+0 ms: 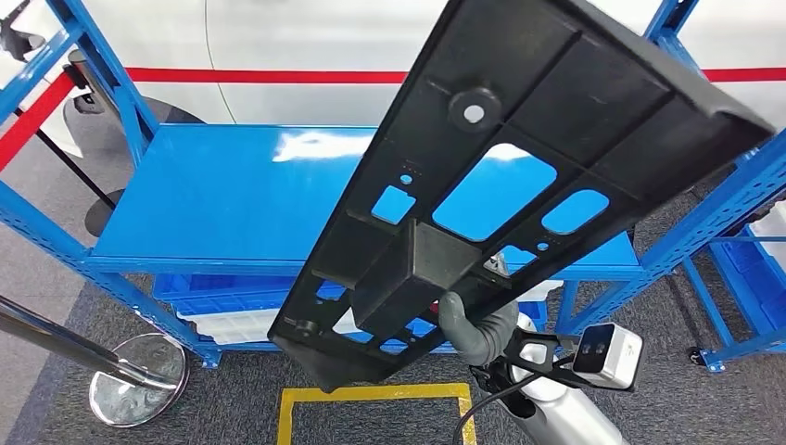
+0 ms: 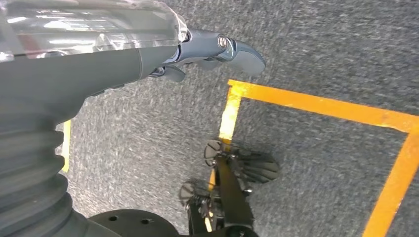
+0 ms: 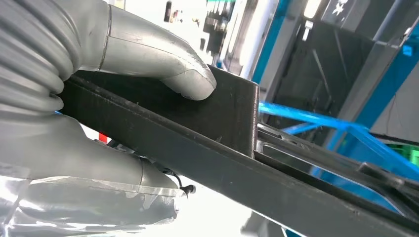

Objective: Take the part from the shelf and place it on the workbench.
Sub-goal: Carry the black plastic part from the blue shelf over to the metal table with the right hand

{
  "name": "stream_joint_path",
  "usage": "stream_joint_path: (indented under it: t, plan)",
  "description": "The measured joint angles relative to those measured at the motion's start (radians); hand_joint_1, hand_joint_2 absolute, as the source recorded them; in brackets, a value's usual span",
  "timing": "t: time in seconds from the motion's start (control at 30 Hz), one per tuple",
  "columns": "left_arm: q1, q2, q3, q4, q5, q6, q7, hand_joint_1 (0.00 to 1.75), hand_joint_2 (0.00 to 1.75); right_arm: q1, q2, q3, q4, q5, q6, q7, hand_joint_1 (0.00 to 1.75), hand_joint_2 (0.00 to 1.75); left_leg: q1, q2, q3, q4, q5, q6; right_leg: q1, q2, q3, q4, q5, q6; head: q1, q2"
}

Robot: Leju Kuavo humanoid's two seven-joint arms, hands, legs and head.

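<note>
Bins of blue plastic on the lower tier of the shelf, contents too hidden to tell, a pale box edge showing just below. Long black part, a flat moulded plastic panel with raised ribs, rounded rectangular cutouts, a round boss with a pale centre and a boxy block on its underside, lifted off the shelf and tilted in the air, lower end nearest the right hand. Clamped on that block by the right hand: grey thumb pressed flat on the block's matte side, the rest of the hand under the panel's edge, on the far side from the thumb. Glossy blue metal shelf board beyond the fingers, seen through the cutouts, framed by perforated blue uprights.

Left hand hanging over grey speckled carpet, holding nothing, smooth grey fingers curled partly inward; whether fully closed, cannot tell. Yellow tape lines on the carpet past the fingertips. Polished chrome post base on the floor, well apart from either hand.
</note>
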State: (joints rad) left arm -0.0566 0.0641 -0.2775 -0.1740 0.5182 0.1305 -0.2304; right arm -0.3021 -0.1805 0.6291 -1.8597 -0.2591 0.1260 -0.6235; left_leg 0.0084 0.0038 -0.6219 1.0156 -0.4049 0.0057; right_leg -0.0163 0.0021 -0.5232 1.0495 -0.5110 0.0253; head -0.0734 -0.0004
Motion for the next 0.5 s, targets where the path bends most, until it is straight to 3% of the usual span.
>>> stream_joint_path:
  t: [0.03, 0.13, 0.2, 0.27, 0.3, 0.33, 0.37, 0.4, 0.43, 0.5]
  plan:
    - [0.0, 0.002, 0.0, 0.0, -0.003, -0.005, 0.005, 0.0, 1.75, 0.006, 0.0, 0.0, -0.01, 0.022, -0.015, 0.0, 1.75, 1.75, -0.001, 0.0, -0.004, 0.003, 0.006, -0.007, 0.003, 0.001, 0.014, -0.026, -0.007, -0.008, 0.0, 0.0]
    - [0.002, 0.005, -0.002, 0.001, -0.01, -0.017, 0.017, 0.0, 1.75, 0.028, 0.005, 0.0, -0.038, 0.088, -0.02, 0.0, 1.75, 1.75, 0.001, -0.002, -0.013, 0.008, 0.01, -0.026, 0.005, -0.001, 0.002, -0.035, 0.009, -0.035, 0.0, 0.0]
    - [0.001, 0.006, -0.007, 0.002, -0.019, -0.023, 0.023, 0.0, 1.75, 0.039, 0.017, 0.001, -0.052, 0.138, -0.011, 0.0, 1.75, 1.75, 0.005, -0.002, -0.036, 0.067, -0.059, -0.034, 0.003, -0.004, -0.018, -0.039, 0.03, -0.052, 0.0, 0.0]
    - [-0.002, 0.006, -0.018, 0.002, -0.032, -0.03, 0.028, 0.0, 1.75, 0.051, 0.023, 0.003, -0.059, 0.178, -0.008, 0.0, 1.75, 1.75, 0.006, -0.002, -0.066, 0.192, -0.158, -0.039, 0.008, -0.005, -0.045, -0.037, 0.051, -0.06, 0.0, 0.0]
    - [-0.003, 0.006, -0.023, 0.002, -0.038, -0.034, 0.03, 0.0, 1.75, 0.058, 0.023, 0.005, -0.063, 0.188, -0.003, 0.0, 1.75, 1.75, 0.006, -0.002, -0.074, 0.249, -0.183, -0.041, 0.011, -0.005, -0.058, -0.036, 0.061, -0.061, 0.0, 0.0]
    - [-0.003, 0.006, -0.029, 0.002, -0.044, -0.036, 0.031, 0.0, 1.75, 0.063, 0.021, 0.006, -0.068, 0.192, 0.004, 0.0, 1.75, 1.75, 0.006, -0.002, -0.07, 0.282, -0.183, -0.04, 0.014, -0.005, -0.073, -0.034, 0.072, -0.062, 0.0, 0.0]
    - [-0.004, 0.006, -0.033, 0.002, -0.049, -0.038, 0.033, 0.0, 1.75, 0.067, 0.019, 0.008, -0.074, 0.195, 0.012, 0.0, 1.75, 1.75, 0.005, -0.002, -0.052, 0.284, -0.164, -0.037, 0.018, -0.005, -0.089, -0.031, 0.082, -0.062, 0.0, 0.0]
    - [-0.005, 0.006, -0.038, 0.002, -0.054, -0.038, 0.035, 0.0, 1.75, 0.07, 0.017, 0.01, -0.08, 0.195, 0.02, 0.0, 1.75, 1.75, 0.004, -0.003, -0.015, 0.249, -0.135, -0.031, 0.021, -0.005, -0.104, -0.029, 0.093, -0.062, 0.0, 0.0]
    - [-0.007, 0.007, -0.043, 0.002, -0.058, -0.039, 0.038, 0.0, 1.75, 0.073, 0.014, 0.012, -0.088, 0.195, 0.026, 0.0, 1.75, 1.75, 0.002, -0.003, 0.035, 0.188, -0.115, -0.023, 0.023, -0.004, -0.117, -0.027, 0.103, -0.061, 0.0, 0.0]
    - [-0.011, 0.009, -0.051, 0.002, -0.064, -0.037, 0.048, 0.0, 1.75, 0.08, 0.008, 0.013, -0.101, 0.193, 0.034, 0.0, 1.75, 1.75, -0.006, -0.003, 0.137, 0.045, -0.119, -0.008, 0.027, -0.004, -0.131, -0.026, 0.121, -0.055, 0.0, 0.0]
